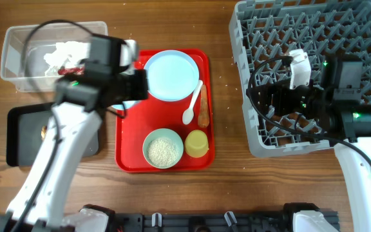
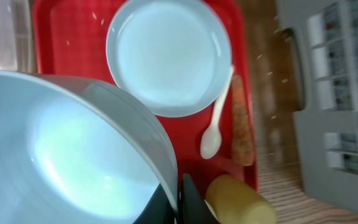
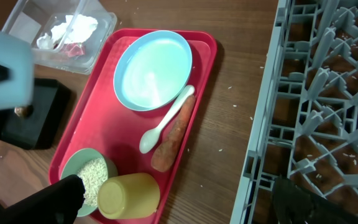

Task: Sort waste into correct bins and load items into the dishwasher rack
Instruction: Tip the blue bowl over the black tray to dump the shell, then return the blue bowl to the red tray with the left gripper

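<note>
Inside the clear tub, the red wrapper has unreadable print.

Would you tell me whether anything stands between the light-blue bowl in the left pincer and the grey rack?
Yes: the open right pincer hangs over the left edge of the large grey plastic rack, facing the held light-blue bowl.

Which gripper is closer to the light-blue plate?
Left. The left gripper, holding a light-blue bowl, sits just beside the light-blue plate; the right gripper hangs over the dishwasher rack.
</note>
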`<state>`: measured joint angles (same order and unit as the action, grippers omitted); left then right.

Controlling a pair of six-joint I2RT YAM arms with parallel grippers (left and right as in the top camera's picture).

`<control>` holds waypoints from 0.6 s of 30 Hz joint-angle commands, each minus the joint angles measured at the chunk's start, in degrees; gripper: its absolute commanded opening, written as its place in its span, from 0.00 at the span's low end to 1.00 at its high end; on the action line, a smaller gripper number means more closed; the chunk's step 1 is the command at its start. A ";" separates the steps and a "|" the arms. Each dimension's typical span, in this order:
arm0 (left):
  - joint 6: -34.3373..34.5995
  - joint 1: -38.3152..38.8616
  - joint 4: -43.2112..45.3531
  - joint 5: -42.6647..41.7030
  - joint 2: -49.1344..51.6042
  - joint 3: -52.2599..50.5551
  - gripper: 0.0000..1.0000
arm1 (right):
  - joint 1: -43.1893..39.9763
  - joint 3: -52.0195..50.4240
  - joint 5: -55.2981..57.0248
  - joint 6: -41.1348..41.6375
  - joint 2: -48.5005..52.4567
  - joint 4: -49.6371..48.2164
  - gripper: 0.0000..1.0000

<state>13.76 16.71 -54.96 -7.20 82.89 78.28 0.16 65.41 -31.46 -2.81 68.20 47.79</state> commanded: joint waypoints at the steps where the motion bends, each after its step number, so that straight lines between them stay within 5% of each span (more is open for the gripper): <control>1: 3.02 3.76 0.44 7.34 5.97 0.11 0.04 | -0.02 1.27 0.13 0.39 0.26 0.13 1.00; 18: 3.63 5.75 7.52 10.36 14.29 -0.07 0.04 | -0.02 1.27 0.13 0.39 0.26 1.44 1.00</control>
<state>16.71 22.13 -48.56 1.04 95.70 78.28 0.16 65.41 -31.46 -2.81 68.20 48.88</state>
